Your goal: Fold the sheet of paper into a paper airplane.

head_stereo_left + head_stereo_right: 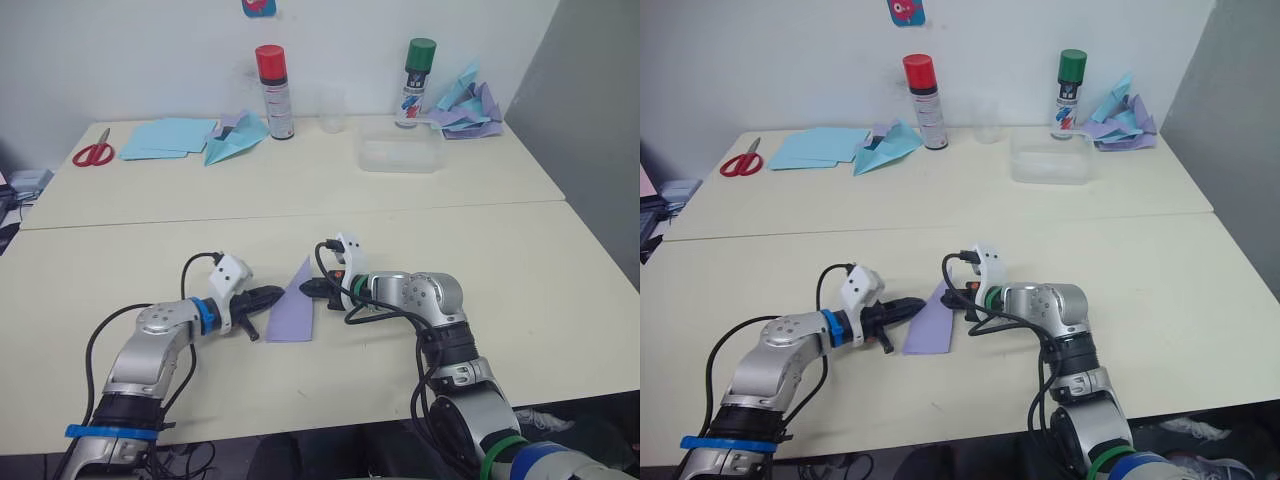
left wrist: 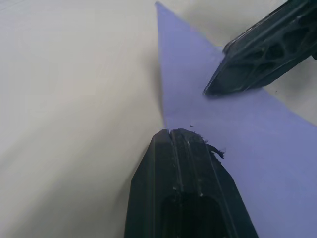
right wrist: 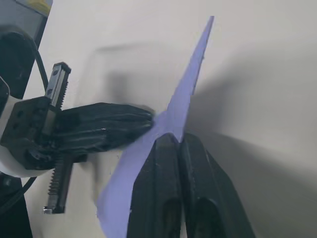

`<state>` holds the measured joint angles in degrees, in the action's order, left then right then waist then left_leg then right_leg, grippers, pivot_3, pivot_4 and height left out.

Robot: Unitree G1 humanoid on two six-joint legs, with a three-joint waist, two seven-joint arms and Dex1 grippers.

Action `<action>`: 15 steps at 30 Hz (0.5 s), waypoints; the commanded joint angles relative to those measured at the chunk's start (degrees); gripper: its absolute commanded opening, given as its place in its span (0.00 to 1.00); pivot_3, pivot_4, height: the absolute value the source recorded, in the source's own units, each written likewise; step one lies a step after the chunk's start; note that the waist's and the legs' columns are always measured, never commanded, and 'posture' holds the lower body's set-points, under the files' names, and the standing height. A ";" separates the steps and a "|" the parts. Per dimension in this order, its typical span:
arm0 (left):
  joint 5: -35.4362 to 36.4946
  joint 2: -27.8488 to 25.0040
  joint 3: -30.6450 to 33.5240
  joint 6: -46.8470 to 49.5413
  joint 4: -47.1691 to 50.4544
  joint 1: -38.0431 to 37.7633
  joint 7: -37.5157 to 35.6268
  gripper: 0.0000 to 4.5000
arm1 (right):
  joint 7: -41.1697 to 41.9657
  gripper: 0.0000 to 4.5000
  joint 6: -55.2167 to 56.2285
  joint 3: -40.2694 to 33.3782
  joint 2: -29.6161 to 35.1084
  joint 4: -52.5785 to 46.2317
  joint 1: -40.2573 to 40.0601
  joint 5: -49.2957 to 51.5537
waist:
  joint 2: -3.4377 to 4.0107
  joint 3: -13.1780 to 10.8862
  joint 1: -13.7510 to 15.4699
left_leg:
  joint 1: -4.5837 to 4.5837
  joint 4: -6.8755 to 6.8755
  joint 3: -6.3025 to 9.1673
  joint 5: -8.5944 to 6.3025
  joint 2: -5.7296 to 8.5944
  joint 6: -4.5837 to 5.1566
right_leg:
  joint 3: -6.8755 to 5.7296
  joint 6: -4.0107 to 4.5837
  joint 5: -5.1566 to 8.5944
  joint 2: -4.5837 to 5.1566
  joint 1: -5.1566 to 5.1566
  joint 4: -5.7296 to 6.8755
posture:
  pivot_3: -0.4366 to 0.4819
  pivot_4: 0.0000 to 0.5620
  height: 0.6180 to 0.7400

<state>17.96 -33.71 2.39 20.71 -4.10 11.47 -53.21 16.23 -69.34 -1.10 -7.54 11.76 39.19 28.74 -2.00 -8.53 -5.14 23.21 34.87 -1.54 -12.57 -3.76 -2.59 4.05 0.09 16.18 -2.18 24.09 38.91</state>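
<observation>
Both grippers meet over the sheet of paper (image 1: 291, 308) in the head views: the left gripper (image 1: 270, 295) has its fingers pressed together with their tips on the paper's left edge, and the right gripper (image 1: 312, 288), likewise closed, pinches the paper's right edge from the opposite side. That lavender sheet, folded to a long pointed shape, lies on the near part of the cream surface (image 1: 150, 250), its tip aimed away from the robot. Along the far side of the surface sit red scissors (image 1: 93, 152), a stack of light blue paper sheets (image 1: 165, 137), a light blue paper plane (image 1: 235, 140), a red-capped spray can (image 1: 274, 91), a small clear cup (image 1: 333, 110), a clear plastic box (image 1: 401, 155), a green-capped spray can (image 1: 417, 83) and a heap of blue and purple paper planes (image 1: 467, 106) in the far right corner.

Seen from the left wrist, the left gripper's shut fingers (image 2: 185, 173) rest on the paper's edge, and the right gripper's dark tip (image 2: 233, 79) grips the paper just beyond; the paper's point runs away across the surface.

Seen from the right wrist, the right gripper's fingers (image 3: 168, 178) lie tight together on the paper, with the left gripper's tip (image 3: 133, 121) touching the paper from the side, close beside them.
</observation>
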 commanded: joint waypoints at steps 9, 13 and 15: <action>15.64 -11.87 13.85 10.79 22.43 -9.48 -6.18 0.35 | 50.27 0.00 4.14 22.74 27.63 2.74 18.30 3.86 | -0.14 -1.53 0.47 | 0.54 0.17 0.01 0.00 0.17 0.00 | -0.10 -0.03 -0.02 0.18 0.35 -0.10 | 0.48 0.27 1.00; 19.27 -15.12 16.70 14.97 28.03 -13.64 -6.47 0.62 | 75.03 0.00 23.77 42.48 35.92 9.74 27.21 -1.90 | -0.04 -1.68 0.21 | 0.57 0.12 0.04 -0.03 0.10 0.03 | -0.24 -0.03 0.01 0.18 0.37 -0.20 | 0.48 0.27 1.00; 19.28 -15.07 17.29 15.42 29.55 -16.19 -5.47 0.77 | 76.27 0.00 35.55 52.18 33.42 17.23 30.85 -4.96 | -0.04 -1.68 0.02 | 0.57 0.11 0.06 -0.06 0.07 0.08 | -0.28 0.01 0.06 0.16 0.40 -0.14 | 0.48 0.27 1.00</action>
<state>36.29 -48.33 18.23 35.59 23.07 -3.24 -59.23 88.67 -42.86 44.14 27.72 24.95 68.40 25.77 -2.04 -10.21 -5.12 23.77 34.98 -1.47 -12.63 -3.71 -2.52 3.78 0.12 16.26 -2.06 24.50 38.81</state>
